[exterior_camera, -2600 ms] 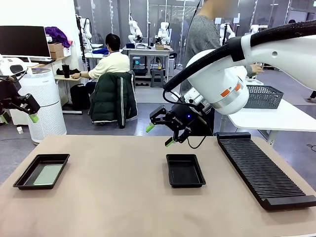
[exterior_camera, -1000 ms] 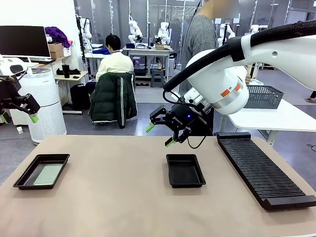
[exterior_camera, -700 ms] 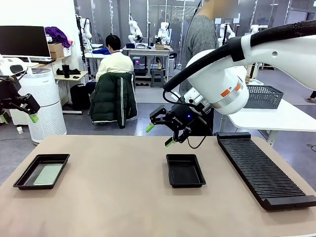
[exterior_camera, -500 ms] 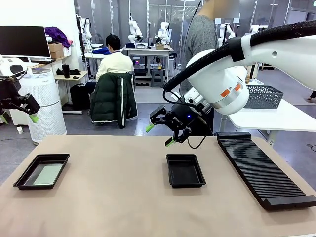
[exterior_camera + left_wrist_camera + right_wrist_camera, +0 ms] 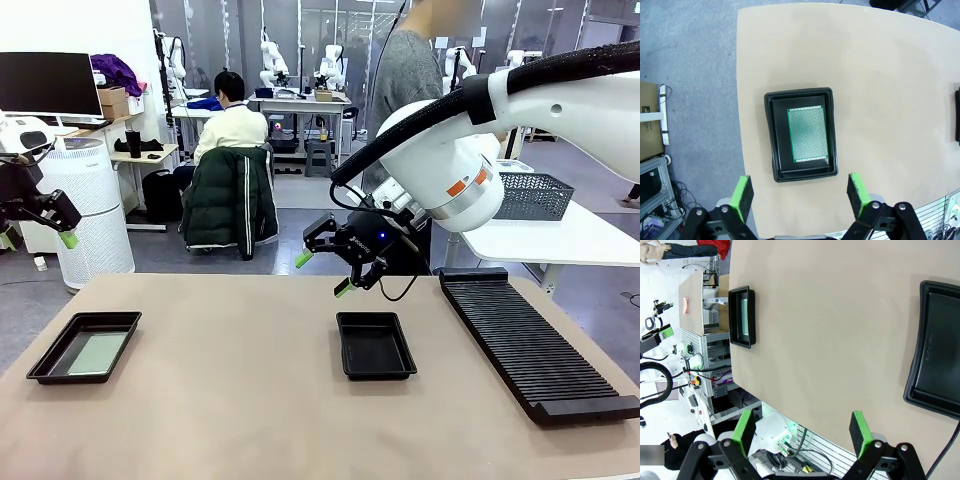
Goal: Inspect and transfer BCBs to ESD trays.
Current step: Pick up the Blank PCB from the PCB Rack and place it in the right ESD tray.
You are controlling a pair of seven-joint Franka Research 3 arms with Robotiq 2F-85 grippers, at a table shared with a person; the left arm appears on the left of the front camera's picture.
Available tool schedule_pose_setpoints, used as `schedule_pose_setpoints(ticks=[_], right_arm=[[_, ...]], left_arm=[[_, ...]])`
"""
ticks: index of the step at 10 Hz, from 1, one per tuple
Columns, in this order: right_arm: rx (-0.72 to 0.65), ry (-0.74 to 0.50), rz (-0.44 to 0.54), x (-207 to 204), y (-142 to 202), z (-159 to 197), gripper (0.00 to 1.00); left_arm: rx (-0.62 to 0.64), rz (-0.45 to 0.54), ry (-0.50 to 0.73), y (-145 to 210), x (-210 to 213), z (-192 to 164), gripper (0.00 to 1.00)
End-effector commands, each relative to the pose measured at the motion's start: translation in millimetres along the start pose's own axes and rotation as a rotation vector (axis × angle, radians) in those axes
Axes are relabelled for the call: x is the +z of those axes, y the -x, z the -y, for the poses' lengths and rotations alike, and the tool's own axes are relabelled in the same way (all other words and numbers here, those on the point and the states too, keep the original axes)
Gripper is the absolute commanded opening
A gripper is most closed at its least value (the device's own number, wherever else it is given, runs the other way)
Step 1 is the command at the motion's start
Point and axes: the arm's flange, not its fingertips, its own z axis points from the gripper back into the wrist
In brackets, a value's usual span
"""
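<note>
Left wrist view, centre: BCB [image 5: 808,134] lies in ESD tray [image 5: 768,135], likely light, stiff, fragile; pinch its edge; left gripper [image 5: 799,186], right gripper [image 5: 801,427] gape empty.

1 BCB [image 5: 807,134] in ESD tray [image 5: 768,135], left pincer [image 5: 800,177] (spread wide) above

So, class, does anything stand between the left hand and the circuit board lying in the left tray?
Nothing visible does. The open left hand looks straight down on the board, which lies flat and uncovered in its black tray. There is just open air between them.
</note>
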Motion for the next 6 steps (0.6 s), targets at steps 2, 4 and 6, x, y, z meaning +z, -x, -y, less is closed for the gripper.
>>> schedule_pose_setpoints(ticks=[2, 4, 6], right_arm=[[-0.001, 0.001, -0.001, -0.2, 0.5, 1.4, 1.0], [-0.001, 0.001, -0.001, -0.2, 0.5, 1.4, 1.0], [-0.001, 0.001, -0.001, -0.2, 0.5, 1.4, 1.0]], left_arm=[[0.001, 0.004, -0.002, 2.6, -0.9, 0.4, 1.0], [0.001, 0.004, -0.002, 2.6, -0.9, 0.4, 1.0], [0.001, 0.004, -0.002, 2.6, -0.9, 0.4, 1.0]])
